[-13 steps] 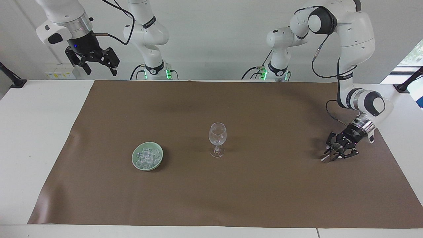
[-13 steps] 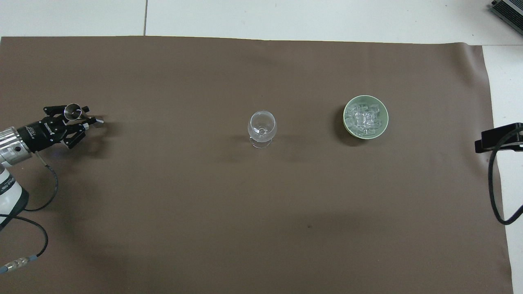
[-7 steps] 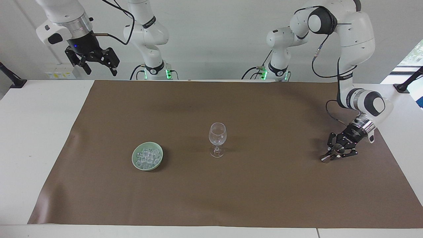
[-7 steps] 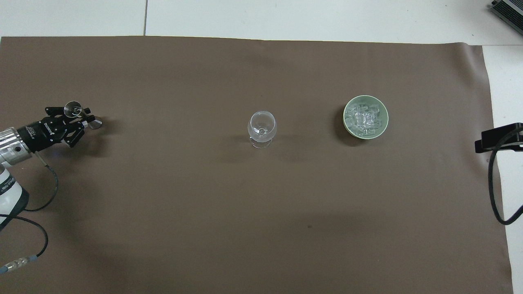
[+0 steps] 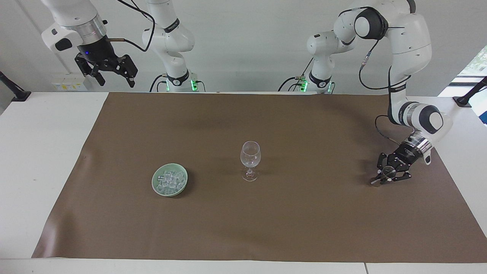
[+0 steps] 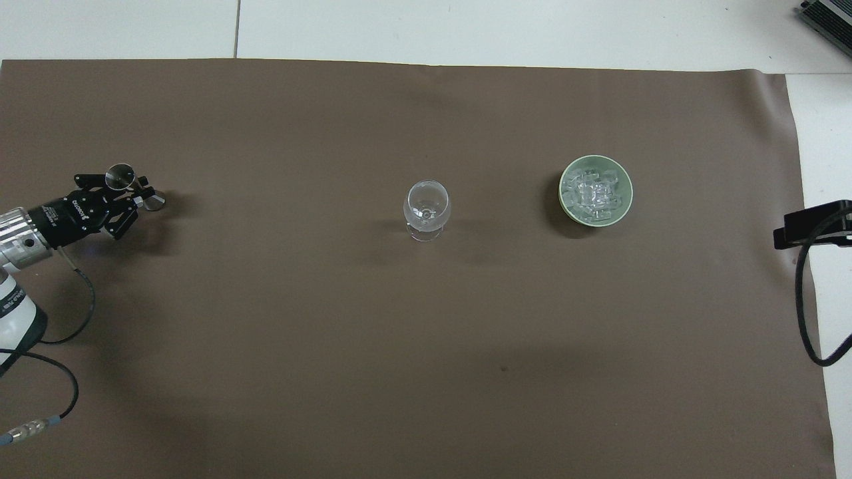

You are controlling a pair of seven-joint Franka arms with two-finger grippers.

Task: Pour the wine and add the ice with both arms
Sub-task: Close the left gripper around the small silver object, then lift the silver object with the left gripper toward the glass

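My left gripper [image 5: 382, 179] pinches a small metal cup [image 6: 120, 177] low over the brown mat [image 5: 304, 213]; my right gripper [image 5: 110, 72] waits raised, spread. Ice [image 5: 170, 180] fills the green bowl [image 5: 156, 187] beside the wine glass [image 5: 250, 158].

Print spotted was small white lettering on the black body of the left gripper [image 6: 136, 198], too small to read. Similar white marking showed in the facing view, also unreadable. The dark band on the left arm also carried white lettering.
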